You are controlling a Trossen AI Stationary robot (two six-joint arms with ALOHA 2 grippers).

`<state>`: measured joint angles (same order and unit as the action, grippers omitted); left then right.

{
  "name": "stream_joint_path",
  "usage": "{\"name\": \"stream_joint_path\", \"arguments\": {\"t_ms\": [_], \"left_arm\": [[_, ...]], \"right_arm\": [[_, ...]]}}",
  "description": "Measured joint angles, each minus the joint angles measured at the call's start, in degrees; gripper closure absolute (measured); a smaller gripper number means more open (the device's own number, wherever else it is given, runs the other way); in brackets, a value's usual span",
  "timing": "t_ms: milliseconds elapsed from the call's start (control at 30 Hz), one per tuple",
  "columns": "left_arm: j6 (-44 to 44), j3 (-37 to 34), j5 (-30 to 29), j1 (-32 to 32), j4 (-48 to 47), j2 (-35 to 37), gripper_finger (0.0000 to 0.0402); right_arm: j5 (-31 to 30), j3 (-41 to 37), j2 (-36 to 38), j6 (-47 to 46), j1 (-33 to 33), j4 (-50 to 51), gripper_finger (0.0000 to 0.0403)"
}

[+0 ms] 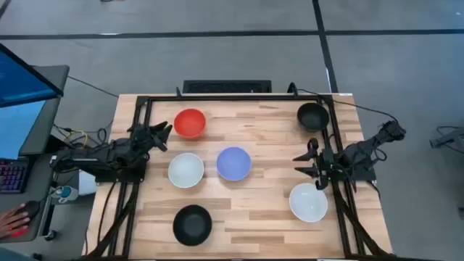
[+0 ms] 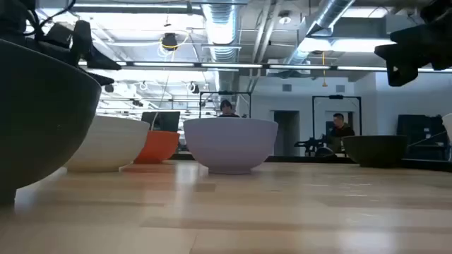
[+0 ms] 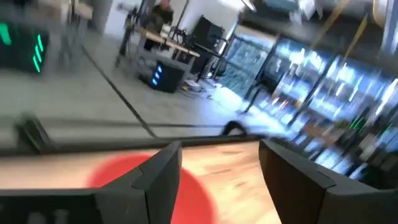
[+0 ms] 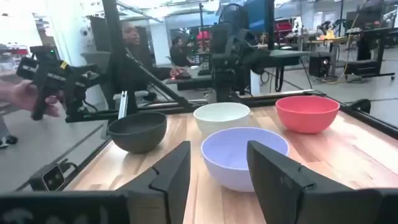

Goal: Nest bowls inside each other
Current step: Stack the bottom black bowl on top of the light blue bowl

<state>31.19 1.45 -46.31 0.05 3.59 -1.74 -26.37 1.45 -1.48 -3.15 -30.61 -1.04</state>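
Six bowls stand upright on their bases on the wooden table, all apart. In the high view the red bowl (image 1: 190, 123) is far left, a white bowl (image 1: 186, 170) and the pale blue bowl (image 1: 233, 163) are mid-table, and a black bowl (image 1: 192, 224) sits near. Another black bowl (image 1: 313, 115) is far right, and a second white bowl (image 1: 308, 201) near right. My left gripper (image 1: 162, 134) is open beside the red bowl (image 3: 118, 177). My right gripper (image 1: 307, 164) is open and faces the pale blue bowl (image 4: 242, 152) from the right.
A black frame (image 1: 217, 98) runs along the far edge and both sides of the table. A monitor (image 1: 22, 87) and a keyboard stand off the left side, where a person's hand (image 1: 14, 217) rests. Bare wood (image 1: 254, 225) lies between the near bowls.
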Motion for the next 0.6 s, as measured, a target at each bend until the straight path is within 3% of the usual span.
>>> {"name": "stream_joint_path", "arguments": {"t_ms": [167, 333, 467, 600], "left_arm": [[11.8, 0.0, -0.6, 0.0, -0.1, 0.0, 0.0195], [15.4, 0.1, 2.0, 0.0, -0.6, 0.0, 0.0195], [13.3, 0.2, 0.0, 0.0, -0.6, 0.0, 0.0195], [19.7, 0.2, 0.0, 0.1, 1.6, -0.2, 0.0195]], "right_arm": [[-8.3, 0.0, 0.0, -2.9, 0.0, -6.8, 0.0222], [-8.4, 0.0, 0.0, -3.9, 0.0, -6.9, 0.022], [-8.3, 0.0, 0.0, -2.7, 0.0, -6.3, 0.0222], [-8.2, 0.0, 0.0, -4.5, 0.0, -11.1, 0.0221]]}}
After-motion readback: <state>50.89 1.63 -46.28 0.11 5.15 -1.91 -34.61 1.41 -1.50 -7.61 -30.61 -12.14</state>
